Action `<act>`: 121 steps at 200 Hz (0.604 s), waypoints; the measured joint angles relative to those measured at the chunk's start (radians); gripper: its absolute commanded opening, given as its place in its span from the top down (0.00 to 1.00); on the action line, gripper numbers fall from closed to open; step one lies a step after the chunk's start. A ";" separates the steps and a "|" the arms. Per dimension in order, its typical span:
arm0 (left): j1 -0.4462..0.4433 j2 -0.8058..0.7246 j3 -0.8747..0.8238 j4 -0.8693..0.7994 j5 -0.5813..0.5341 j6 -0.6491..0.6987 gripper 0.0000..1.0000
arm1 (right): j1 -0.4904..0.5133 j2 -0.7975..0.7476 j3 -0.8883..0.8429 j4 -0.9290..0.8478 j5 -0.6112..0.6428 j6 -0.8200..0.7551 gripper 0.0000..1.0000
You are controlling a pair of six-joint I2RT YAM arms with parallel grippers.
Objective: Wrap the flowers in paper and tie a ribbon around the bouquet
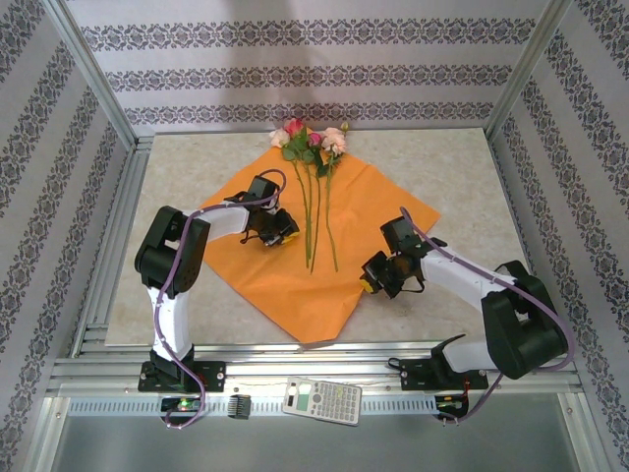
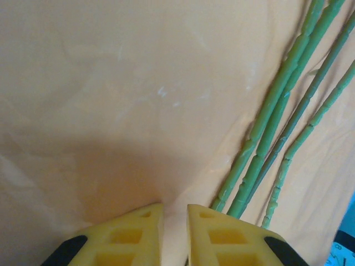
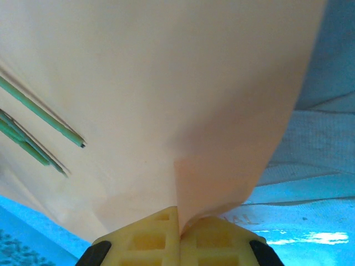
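The orange paper (image 1: 295,285) lies spread as a diamond on the table. The flowers (image 1: 313,140) rest on it, rose heads at the far corner and stems (image 2: 272,127) running toward me down the middle. My left gripper (image 1: 278,236) sits on the sheet just left of the stems. In the left wrist view its fingers (image 2: 138,233) stand a narrow gap apart, with nothing held between them. My right gripper (image 1: 369,280) is at the sheet's right edge, shut on that lifted edge of the paper (image 3: 222,111). The stem ends (image 3: 39,111) lie to its left. The ribbon is out of view.
A calculator (image 1: 322,401) lies on the front rail between the arm bases. Bare beige table (image 1: 462,177) surrounds the sheet on the right and far left. Metal frame posts and patterned walls close in the sides and the back.
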 measured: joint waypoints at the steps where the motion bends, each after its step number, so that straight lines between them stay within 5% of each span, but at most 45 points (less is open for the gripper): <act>1: 0.000 0.000 0.001 -0.001 -0.002 0.004 0.69 | 0.000 0.000 0.000 0.001 0.000 0.004 1.00; 38: 0.000 -0.072 0.033 -0.116 -0.122 0.065 0.48 | -0.037 0.000 0.017 0.030 -0.034 0.156 1.00; 81: 0.000 -0.306 0.014 -0.312 -0.183 0.014 0.47 | -0.056 0.001 0.025 0.096 -0.056 0.340 1.00; 121: 0.000 -0.455 -0.190 -0.442 -0.177 -0.175 0.40 | -0.056 0.048 0.098 0.136 -0.056 0.455 1.00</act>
